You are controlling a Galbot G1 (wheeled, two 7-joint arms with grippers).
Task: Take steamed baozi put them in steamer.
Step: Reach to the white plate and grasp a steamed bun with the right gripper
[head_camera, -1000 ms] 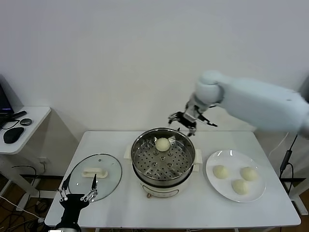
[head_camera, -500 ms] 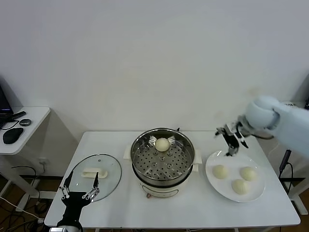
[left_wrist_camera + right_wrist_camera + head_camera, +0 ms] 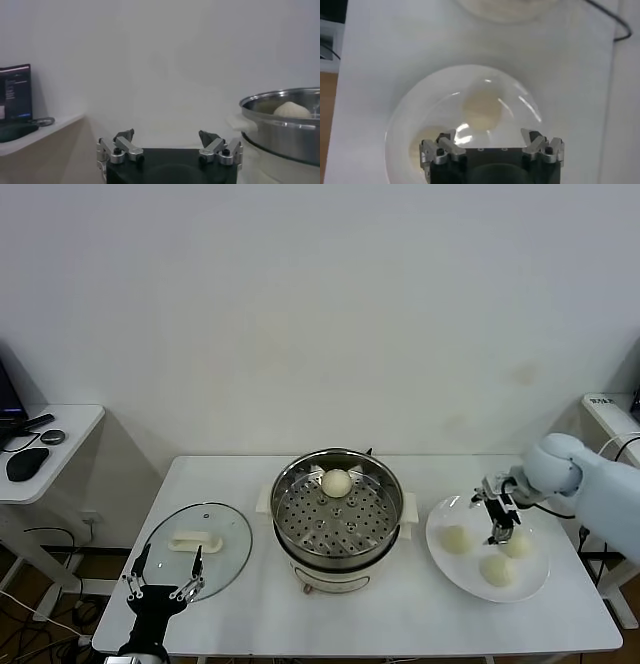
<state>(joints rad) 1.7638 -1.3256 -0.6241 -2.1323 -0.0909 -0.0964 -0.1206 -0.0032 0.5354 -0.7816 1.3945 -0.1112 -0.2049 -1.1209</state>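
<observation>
Hovering wide open and empty over the plate (image 3: pixel 440 556) at the frame's right, the right gripper (image 3: pixel 497 518) could squash a soft baozi (image 3: pixel 517 544) or knock one off, while the left gripper (image 3: pixel 161 581), bottom left, waits open and empty.

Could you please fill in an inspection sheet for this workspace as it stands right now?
Surface: white table, bearing all the job's things.
Job's things: steamer at centre, one baozi in the steamer at the far side of its basket; three baozi on the plate, the white plate standing to the robot's right.
Clutter: glass lid lying flat to the steamer's left.
Grippers: right gripper open, low over the plate, holding nothing; left gripper open, parked at the near table edge by the lid.
Cables: black cable beside the table's right end.
Surroundings: side desk with mouse; plain white wall.
</observation>
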